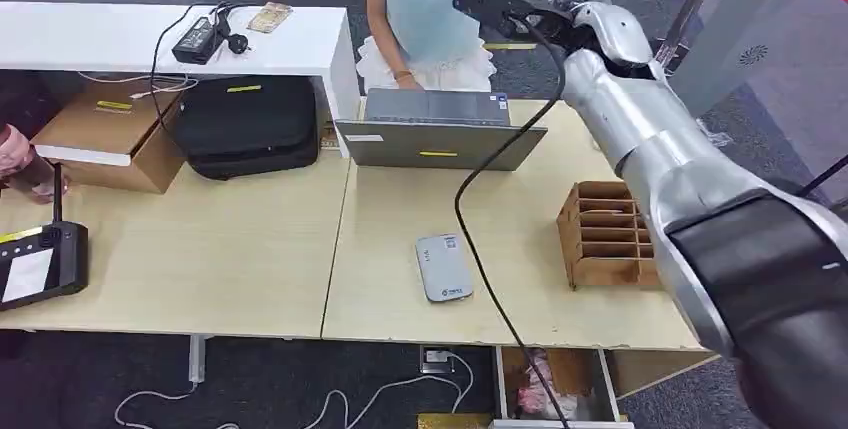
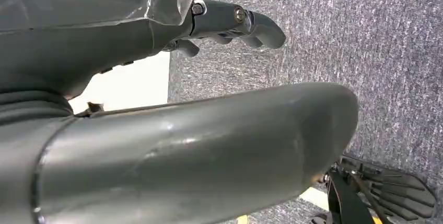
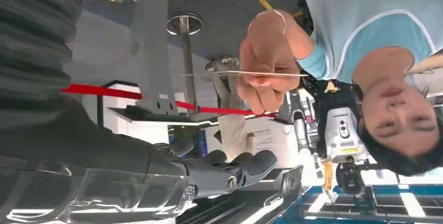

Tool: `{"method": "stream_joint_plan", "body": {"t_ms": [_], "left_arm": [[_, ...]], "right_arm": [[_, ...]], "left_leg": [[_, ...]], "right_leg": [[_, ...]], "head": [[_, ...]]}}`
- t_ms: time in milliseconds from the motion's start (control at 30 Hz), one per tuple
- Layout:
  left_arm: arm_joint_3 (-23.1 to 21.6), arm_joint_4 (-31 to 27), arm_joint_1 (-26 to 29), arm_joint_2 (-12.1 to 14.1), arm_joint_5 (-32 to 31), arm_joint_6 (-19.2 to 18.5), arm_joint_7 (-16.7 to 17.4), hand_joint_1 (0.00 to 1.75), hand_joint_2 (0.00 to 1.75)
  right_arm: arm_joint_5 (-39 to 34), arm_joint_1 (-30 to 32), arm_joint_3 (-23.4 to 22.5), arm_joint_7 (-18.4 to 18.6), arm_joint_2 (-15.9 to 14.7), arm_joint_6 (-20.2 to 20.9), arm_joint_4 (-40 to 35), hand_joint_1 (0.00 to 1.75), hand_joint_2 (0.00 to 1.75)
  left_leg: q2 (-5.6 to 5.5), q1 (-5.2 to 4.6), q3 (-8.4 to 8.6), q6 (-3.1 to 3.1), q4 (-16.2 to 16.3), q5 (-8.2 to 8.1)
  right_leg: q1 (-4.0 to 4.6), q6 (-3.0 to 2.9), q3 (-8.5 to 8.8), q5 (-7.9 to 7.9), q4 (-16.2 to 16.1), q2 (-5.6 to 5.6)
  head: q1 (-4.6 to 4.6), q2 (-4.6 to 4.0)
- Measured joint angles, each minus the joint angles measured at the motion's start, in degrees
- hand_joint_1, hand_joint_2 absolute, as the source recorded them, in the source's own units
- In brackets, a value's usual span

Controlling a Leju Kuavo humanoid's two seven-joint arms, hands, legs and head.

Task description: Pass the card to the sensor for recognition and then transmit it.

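Since the card (image 3: 219, 73) sits edge-on in the person's hand (image 3: 266, 72), apart from the robot's fingers, I read the step as the handover at the far side of the table (image 1: 250, 249). The right hand (image 3: 209, 174) is raised there, released, fingers spread, nothing in it. To do it well: bring the fingers level with the card's flat faces, not its edge, pinch the free end clear of the person's fingers, and don't pull before the grip is firm. The sensor (image 1: 443, 267) lies flat near the front edge, so the carry down must clear the laptop (image 1: 437, 130) and the wooden rack (image 1: 600, 234). The left hand (image 2: 235, 23) hangs over carpet, empty, fingers loosely out. Counts: two tables, one laptop, one rack, one sensor, one card.
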Motion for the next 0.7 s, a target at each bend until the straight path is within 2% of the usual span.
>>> {"method": "stream_joint_plan", "body": {"t_ms": [367, 533, 600, 633, 667, 700], "left_arm": [[0.0, 0.0, 0.0, 0.0, 0.1, 0.1, 0.8, 0.00, 0.00], [0.7, 0.0, -0.1, 0.0, 0.7, 1.3, 3.0, 0.00, 0.00], [1.0, 0.0, -0.2, 0.0, 0.8, 1.7, 3.4, 0.00, 0.00], [1.2, 0.0, -0.2, -0.1, 0.8, 1.9, 3.6, 0.00, 0.00], [1.2, 0.0, -0.2, -0.1, 0.8, 2.0, 3.6, 0.00, 0.00], [1.3, 0.0, -0.2, -0.1, 0.8, 2.1, 3.6, 0.00, 0.00]], "right_arm": [[1.9, 0.2, 0.0, 2.1, 1.3, -0.7, 1.0, 0.00, 1.75], [2.6, 0.2, 0.0, 2.9, 2.3, -0.6, 1.6, 0.00, 1.75], [2.9, 0.2, 0.0, 3.3, 2.8, -0.5, 1.7, 0.31, 1.75], [2.9, 0.2, 0.0, 3.6, 3.1, -0.4, 1.8, 0.33, 1.75], [3.0, 0.2, 0.0, 3.7, 3.3, -0.3, 1.9, 0.42, 1.75], [3.1, 0.2, 0.0, 4.0, 3.3, -0.3, 2.0, 0.72, 1.75]], "left_leg": [[0.00, 0.00, 0.00, 0.00, 0.0, 0.00], [0.03, 0.00, 0.00, 0.00, 0.0, 0.00], [0.03, 0.00, 0.01, 0.00, 0.0, 0.00], [0.02, 0.00, 0.01, 0.00, 0.0, 0.00], [0.02, 0.00, 0.01, 0.00, 0.0, 0.00], [0.02, 0.01, 0.00, 0.00, 0.0, 0.00]], "right_leg": [[0.00, 0.00, 0.00, 0.00, 0.0, 0.00], [0.00, 0.00, 0.00, 0.00, 0.0, 0.04], [0.00, 0.00, 0.00, 0.00, 0.0, 0.03], [0.00, 0.00, 0.00, 0.00, 0.0, 0.03], [0.00, 0.00, 0.00, 0.00, 0.0, 0.03], [0.00, 0.00, 0.00, 0.00, 0.0, 0.03]], "head": [[0.00, 0.00], [0.00, 0.00], [0.02, 0.00], [0.00, 0.00], [0.00, 0.00], [0.00, 0.00]]}}
